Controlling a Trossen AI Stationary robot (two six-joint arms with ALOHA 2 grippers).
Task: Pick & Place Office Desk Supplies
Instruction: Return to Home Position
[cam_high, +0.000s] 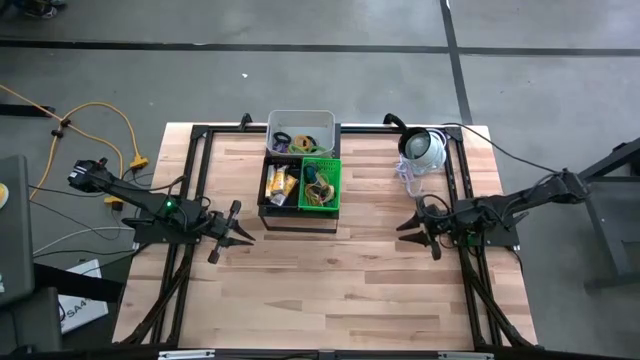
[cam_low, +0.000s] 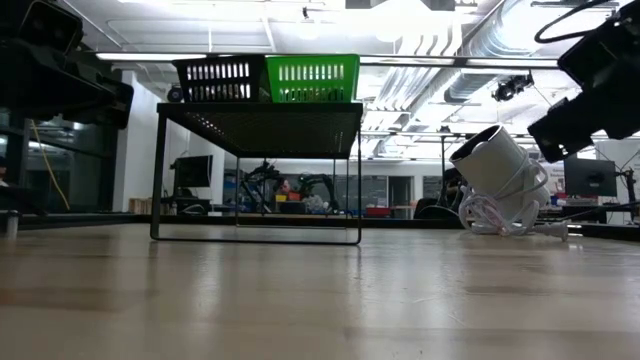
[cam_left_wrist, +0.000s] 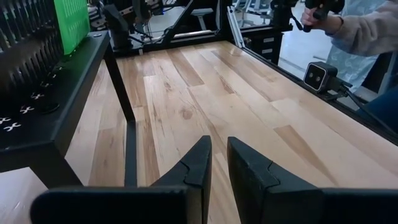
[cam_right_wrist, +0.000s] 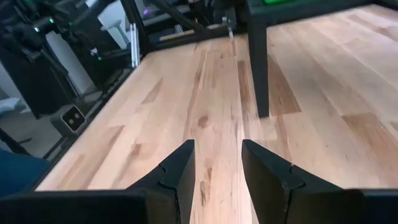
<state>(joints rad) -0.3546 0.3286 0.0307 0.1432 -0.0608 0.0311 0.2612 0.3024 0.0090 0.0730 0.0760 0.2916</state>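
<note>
A black shelf (cam_low: 260, 115) stands at the middle back of the table (cam_high: 340, 290) and carries three bins. The gray bin (cam_high: 302, 113) sits farthest back and holds coloured loops (cam_high: 300, 142). In front of it, the black bin (cam_high: 264, 186) holds yellow packets (cam_high: 280, 185), and the green bin (cam_high: 338, 186), touching it on the right, holds a tangle of rubber bands (cam_high: 320, 190). A white dome device (cam_high: 424, 148) with a cable lies tilted just right of the shelf. The left end effector (cam_left_wrist: 217, 149) hovers over bare wood near the shelf's left front, its fingers parted by a narrow gap and holding nothing. The right end effector (cam_right_wrist: 216, 152) hangs opposite it on the right, its fingers wider apart and likewise empty.
</note>
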